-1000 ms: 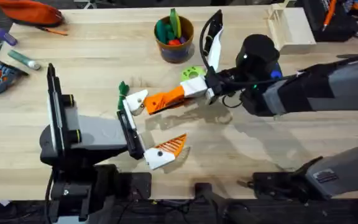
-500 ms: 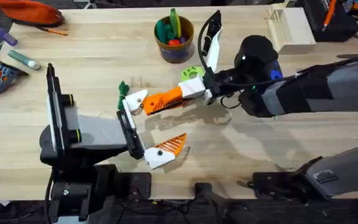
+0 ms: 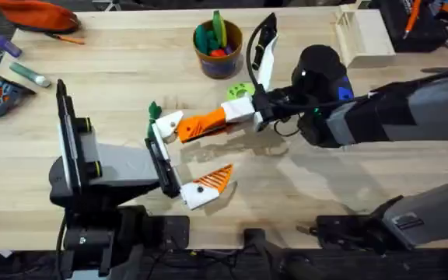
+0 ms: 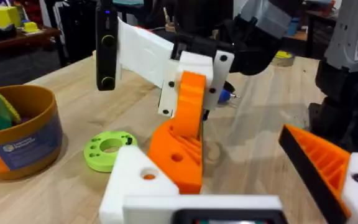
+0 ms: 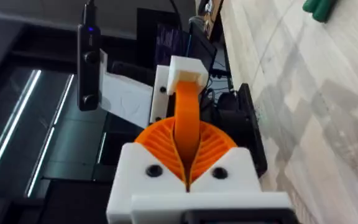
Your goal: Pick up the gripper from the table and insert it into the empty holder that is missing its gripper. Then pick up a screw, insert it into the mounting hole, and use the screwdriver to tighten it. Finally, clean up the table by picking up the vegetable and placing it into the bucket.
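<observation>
Orange, hard and light, the gripper stays pinched in the right gripper; left gripper spread; hold its flat sides.

two robot arms, one bucket, one green disc, one wooden tray

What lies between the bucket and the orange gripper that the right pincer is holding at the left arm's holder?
In the overhead view, a bright green disc with holes lies on the table between the bucket and the gripper held in the right pincer.
</observation>
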`<state>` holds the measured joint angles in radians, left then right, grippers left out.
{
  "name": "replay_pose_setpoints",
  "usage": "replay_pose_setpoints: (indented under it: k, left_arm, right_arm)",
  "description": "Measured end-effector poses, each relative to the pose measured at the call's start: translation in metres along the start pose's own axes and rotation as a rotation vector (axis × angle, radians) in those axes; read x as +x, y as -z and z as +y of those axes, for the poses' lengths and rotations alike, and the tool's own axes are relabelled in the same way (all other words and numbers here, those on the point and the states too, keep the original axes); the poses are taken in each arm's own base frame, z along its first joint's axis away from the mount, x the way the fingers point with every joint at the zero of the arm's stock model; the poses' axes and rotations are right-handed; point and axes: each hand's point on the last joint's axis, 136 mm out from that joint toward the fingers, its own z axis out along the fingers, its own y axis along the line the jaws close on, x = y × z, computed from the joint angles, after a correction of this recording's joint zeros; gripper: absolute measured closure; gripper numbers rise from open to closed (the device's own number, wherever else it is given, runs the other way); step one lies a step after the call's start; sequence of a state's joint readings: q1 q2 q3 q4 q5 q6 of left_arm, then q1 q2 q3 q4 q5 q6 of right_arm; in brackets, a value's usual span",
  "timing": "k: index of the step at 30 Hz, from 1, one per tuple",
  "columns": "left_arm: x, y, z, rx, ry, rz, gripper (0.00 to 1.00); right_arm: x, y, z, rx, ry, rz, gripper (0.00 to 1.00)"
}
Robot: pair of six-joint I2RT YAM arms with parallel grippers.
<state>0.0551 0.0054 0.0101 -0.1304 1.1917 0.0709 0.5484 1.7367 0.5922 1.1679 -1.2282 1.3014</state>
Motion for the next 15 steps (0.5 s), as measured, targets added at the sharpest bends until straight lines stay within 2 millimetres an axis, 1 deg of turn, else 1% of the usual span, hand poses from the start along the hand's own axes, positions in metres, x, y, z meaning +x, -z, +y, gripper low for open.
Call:
replay_pose_setpoints:
  k: [15]
  left_arm:
    - [-0.0002,0.0,0.0021,-0.012,-0.002,0.0,0.016]
  right_arm:
    - [-0.0021,-0.002,-0.0003,0.004,-0.004,-0.016,0.992]
